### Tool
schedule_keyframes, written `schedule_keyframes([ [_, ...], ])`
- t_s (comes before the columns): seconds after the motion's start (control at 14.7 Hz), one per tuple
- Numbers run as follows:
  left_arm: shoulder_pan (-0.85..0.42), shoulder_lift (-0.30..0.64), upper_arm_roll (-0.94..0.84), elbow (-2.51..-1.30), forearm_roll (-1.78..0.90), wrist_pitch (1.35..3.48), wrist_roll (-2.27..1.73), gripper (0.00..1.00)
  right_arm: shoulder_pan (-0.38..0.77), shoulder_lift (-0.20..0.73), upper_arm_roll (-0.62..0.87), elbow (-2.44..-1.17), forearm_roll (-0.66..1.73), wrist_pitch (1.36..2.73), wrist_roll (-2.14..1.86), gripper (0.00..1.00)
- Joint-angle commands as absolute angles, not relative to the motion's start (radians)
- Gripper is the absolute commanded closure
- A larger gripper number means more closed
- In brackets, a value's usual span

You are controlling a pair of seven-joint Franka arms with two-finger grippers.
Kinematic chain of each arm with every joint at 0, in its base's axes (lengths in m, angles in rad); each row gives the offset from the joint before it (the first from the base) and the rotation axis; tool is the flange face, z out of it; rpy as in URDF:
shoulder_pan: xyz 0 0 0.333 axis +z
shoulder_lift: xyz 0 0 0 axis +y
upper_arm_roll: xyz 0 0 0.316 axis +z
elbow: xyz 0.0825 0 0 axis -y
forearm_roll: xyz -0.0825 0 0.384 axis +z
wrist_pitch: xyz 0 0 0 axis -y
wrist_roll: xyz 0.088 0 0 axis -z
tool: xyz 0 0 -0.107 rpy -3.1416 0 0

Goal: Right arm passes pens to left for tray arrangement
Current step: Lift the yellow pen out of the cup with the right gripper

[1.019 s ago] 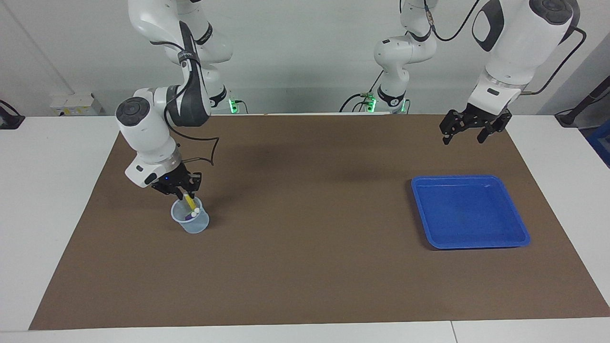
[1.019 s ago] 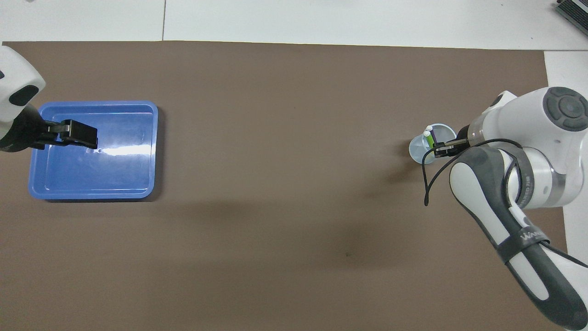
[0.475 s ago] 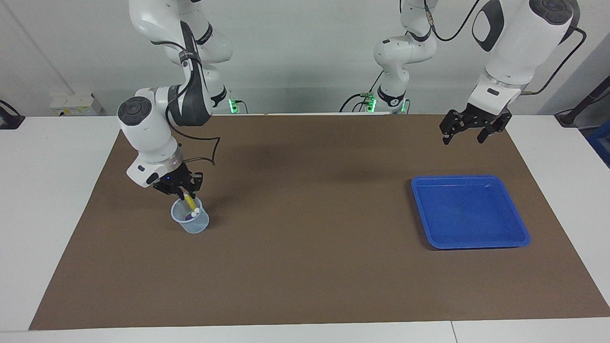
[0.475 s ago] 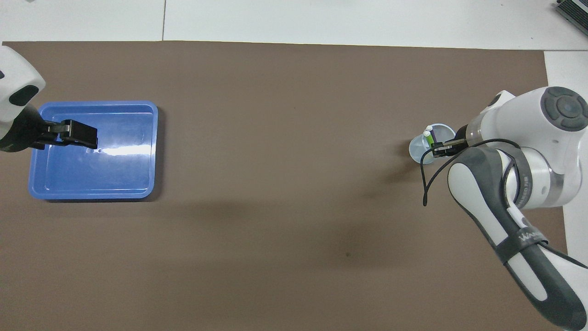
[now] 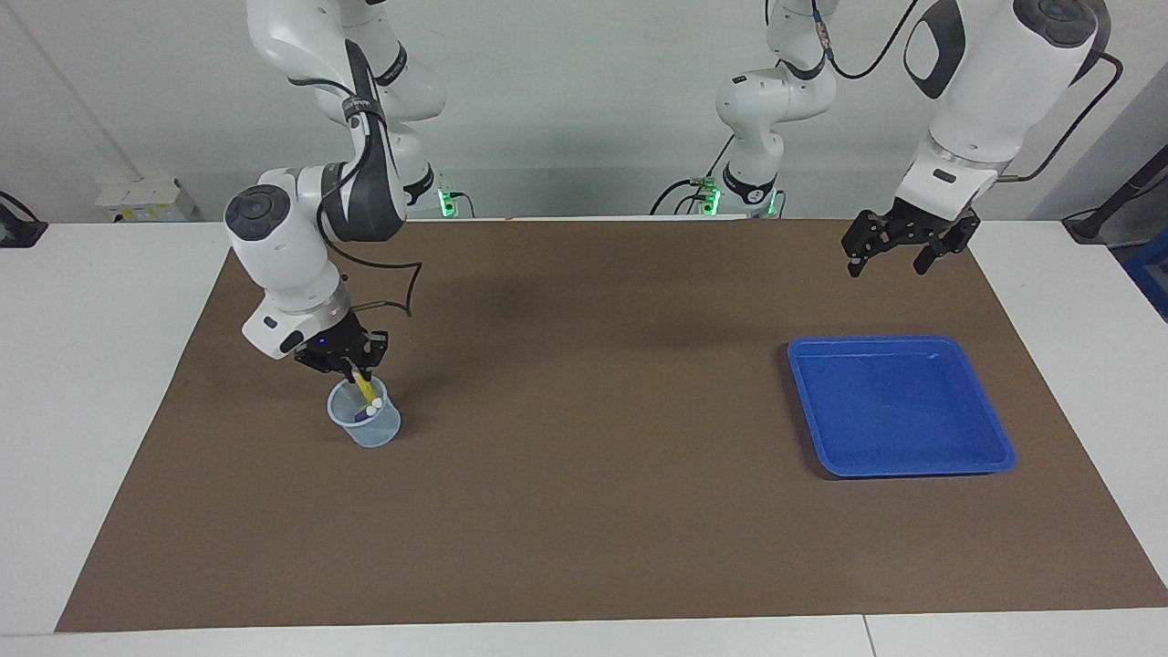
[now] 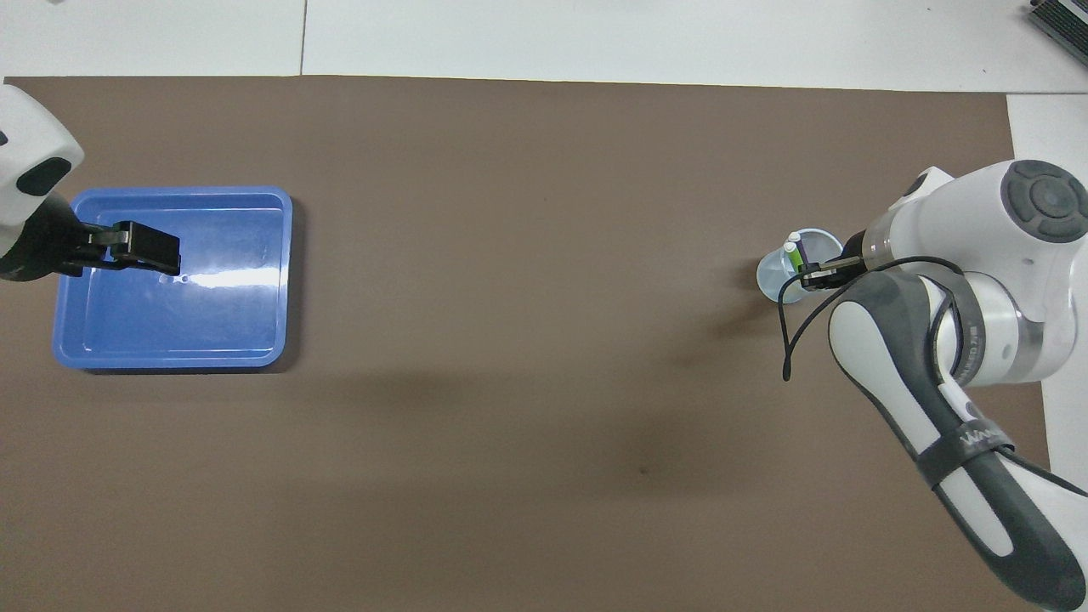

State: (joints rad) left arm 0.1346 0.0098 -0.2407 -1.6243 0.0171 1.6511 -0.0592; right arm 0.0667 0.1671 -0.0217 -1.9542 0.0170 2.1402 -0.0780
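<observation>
Right end effector (image 5: pixel 351 370) sits at the rim of the clear cup (image 5: pixel 365 424), toward the right arm's end of the table. Its fingertips look pinched on the upper shaft of the yellow pen (image 5: pixel 365 387), which leans in the cup with its pale cap down. Purple pen (image 5: pixel 363 413) lies low in the same cup. The overhead view shows a green pen (image 6: pixel 791 254) there too, cap up.

Handling, as a guess: the pens are light, stiff and smooth plastic, so prob. slippery in a thin pinch. Best hold is mid-shaft, w/ enough bare length left for the other arm to take. The cup looks light and could tip or drag if the pen is pulled at a slant, so a straight lift out seems safer.

The surface is a flat brown mat (image 5: pixel 584 511) over a white table (image 5: pixel 91 411), w/ no other things between cup and tray.

Blue tray (image 5: pixel 899 404) is well apart from the cup, at the left arm's end of the mat, w/ no pens in it. Left end effector (image 5: pixel 899 251) waits up in the air, fingers apart, over the tray. Plain pale wall, cables at the arm bases.
</observation>
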Motion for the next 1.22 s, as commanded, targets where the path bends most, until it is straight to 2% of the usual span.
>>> schedule_keyframes([
  [0.0, 0.133, -0.006, -0.238, -1.640, 0.034, 1.652, -0.054, 0.00, 0.058, 0.164, -0.017, -1.953, 0.028, 2.146, -0.067, 0.83],
  [0.07, 0.133, -0.006, -0.238, -1.640, 0.034, 1.651, -0.051, 0.00, 0.058, 0.164, -0.017, -1.953, 0.028, 2.146, -0.066, 0.92],
  [0.2, 0.135, -0.006, -0.238, -1.640, 0.032, 1.654, -0.057, 0.00, 0.057, 0.164, -0.017, -1.951, 0.028, 2.146, -0.067, 1.00],
  [0.81, 0.133, -0.006, -0.238, -1.640, 0.034, 1.652, -0.058, 0.00, 0.045, 0.160, -0.017, -1.908, 0.028, 2.125, -0.074, 1.00],
  [1.15, 0.135, -0.006, -0.238, -1.640, 0.034, 1.657, -0.052, 0.00, 0.043, 0.144, -0.018, -1.830, 0.029, 2.071, -0.058, 1.00],
])
